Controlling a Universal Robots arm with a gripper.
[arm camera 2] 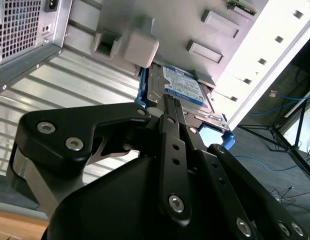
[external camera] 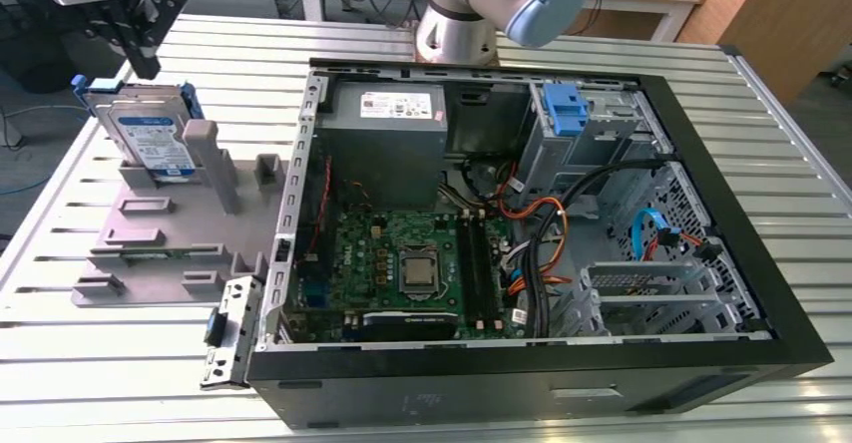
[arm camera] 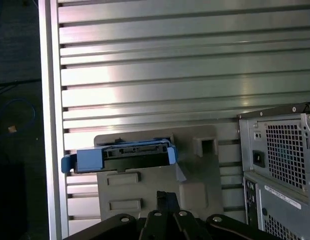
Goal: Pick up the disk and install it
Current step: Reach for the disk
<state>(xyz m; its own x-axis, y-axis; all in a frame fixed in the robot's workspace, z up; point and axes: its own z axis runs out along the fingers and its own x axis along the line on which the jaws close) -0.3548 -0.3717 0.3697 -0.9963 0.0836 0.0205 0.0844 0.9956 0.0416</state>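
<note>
Hovering at about 10 o'clock in the exterior view, my claw (external camera: 144, 64) hangs just above the disk (external camera: 150, 136), fingers drawn together with nothing between them and clear of the drive. Both wrist views show the same: the closed tips (arm camera 2: 169, 100) point down at the drive's upper edge (arm camera: 125, 152) without touching it.

The disk stands on edge, leaning a little, in a slot of the grey fixture (external camera: 174, 233). That fixture lies on the slatted table (external camera: 80, 383), at 9 o'clock from the open computer case (external camera: 533, 393). Inside the case, toward 1 o'clock in the exterior view, sits a bare blue bracket (external camera: 566, 109) beside the grey power supply (external camera: 386, 114).

I judge the drive to be dense for its size and fully rigid, so it should not sag or bend in my grip. Its 2 flat metal faces look smooth and could slip under light pressure. It is likely sensitive to knocks, and the connector along the upper edge should not be squeezed. The blue rails (arm camera 2: 144, 92) are plastic and probably flex, which makes them a poor hold.

The best purchase, as I see it, is across the thin body, 1 pad on each flat face, near the middle of the upper edge and just below the connector.
</note>
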